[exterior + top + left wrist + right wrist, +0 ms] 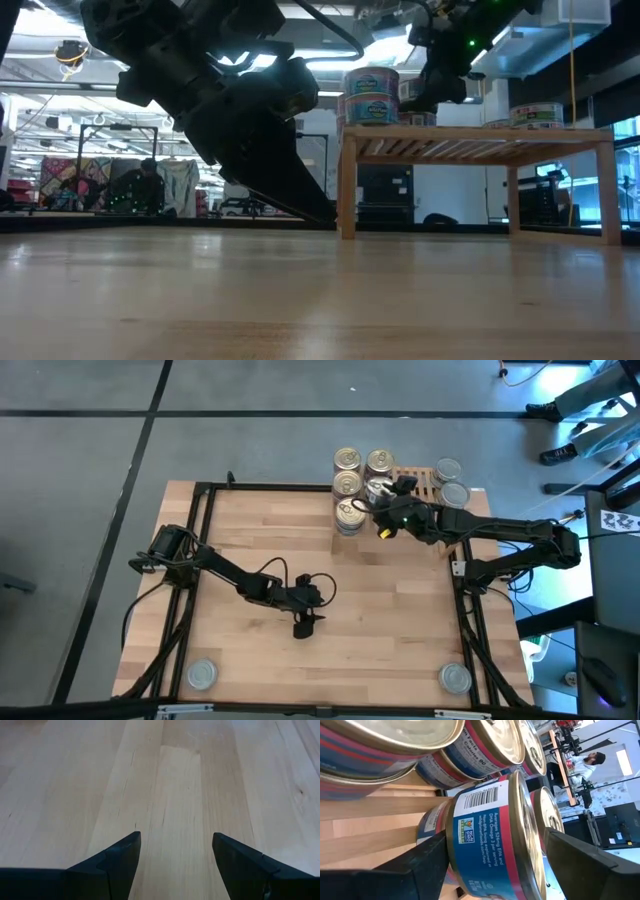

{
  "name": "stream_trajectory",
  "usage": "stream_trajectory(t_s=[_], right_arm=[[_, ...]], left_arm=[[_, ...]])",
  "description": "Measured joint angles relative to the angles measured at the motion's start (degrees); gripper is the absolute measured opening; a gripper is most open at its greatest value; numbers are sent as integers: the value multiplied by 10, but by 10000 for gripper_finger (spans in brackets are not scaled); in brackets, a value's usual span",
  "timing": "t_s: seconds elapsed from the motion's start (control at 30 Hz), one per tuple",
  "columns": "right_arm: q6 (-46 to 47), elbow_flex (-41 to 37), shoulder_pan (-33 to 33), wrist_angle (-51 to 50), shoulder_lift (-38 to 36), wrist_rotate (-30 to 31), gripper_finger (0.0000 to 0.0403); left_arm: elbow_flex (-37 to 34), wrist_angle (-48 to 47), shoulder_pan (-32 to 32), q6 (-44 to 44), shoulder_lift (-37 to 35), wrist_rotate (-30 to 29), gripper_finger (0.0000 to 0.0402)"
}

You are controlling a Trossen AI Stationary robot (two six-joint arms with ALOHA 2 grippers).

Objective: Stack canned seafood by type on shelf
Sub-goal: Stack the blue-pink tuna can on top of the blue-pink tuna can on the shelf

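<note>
The shelf (pixel 425 478) of light slats stands at the table's far right. Gold-topped cans (pixel 347 458) are grouped on and beside its left end, and two silver-topped cans (pixel 447 468) sit at its right end. My right gripper (pixel 496 835) is open at the gold group, its fingers on either side of a blue-and-red labelled can (pixel 487 830) that stands on another can (pixel 427 822). My left gripper (pixel 303 625) hangs open just over the bare tabletop (pixel 175 785) near the middle, with nothing between its fingers. My right gripper has one finger (pixel 420 865) by the labelled can's bottom rim and the other finger (pixel 585 860) past its gold top (pixel 522 815). A narrow gap shows at the top. I cannot tell whether the finger at the bottom touches the can. The can stays on the stack.
Two silver-topped cans lie near the table's front corners (pixel 203 674) (pixel 456 678). Black frame rails (pixel 196 560) run along both table sides. The wide middle of the tabletop holds only the left arm. People stand in the room beyond (pixel 150 180).
</note>
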Motion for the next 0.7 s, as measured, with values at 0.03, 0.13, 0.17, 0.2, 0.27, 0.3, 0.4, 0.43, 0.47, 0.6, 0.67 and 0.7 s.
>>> stream_trajectory(t_s=[0.03, 0.13, 0.17, 0.2, 0.27, 0.3, 0.4, 0.43, 0.47, 0.6, 0.67, 0.7], right_arm=[[0, 0, 0, 3, 0, 0, 308], [0, 5, 0, -9, 0, -18, 308], [0, 9, 0, -15, 0, -31, 308], [0, 13, 0, -20, 0, -44, 308], [3, 21, 0, -25, 0, -50, 308], [4, 25, -1, -25, 0, -46, 308], [5, 33, -1, -26, 0, -24, 308], [6, 34, -1, -30, 0, -20, 308], [7, 34, -1, -32, 0, -18, 308], [23, 35, -1, -58, 0, -42, 308], [37, 35, -1, -70, 0, -49, 308], [43, 35, -1, -71, 0, -49, 308]], left_arm=[[0, 0, 0, 0, 0, 0, 246], [0, 0, 0, 0, 0, 0, 246], [0, 0, 0, 0, 0, 0, 246], [0, 0, 0, 0, 0, 0, 246], [0, 0, 0, 0, 0, 0, 246], [0, 0, 0, 0, 0, 0, 246], [0, 0, 0, 0, 0, 0, 246], [0, 0, 0, 0, 0, 0, 246], [0, 0, 0, -1, 0, 0, 246], [0, 0, 0, -1, 0, 0, 246], [0, 0, 0, -3, 0, 0, 246], [0, 0, 0, -3, 0, 0, 246]])
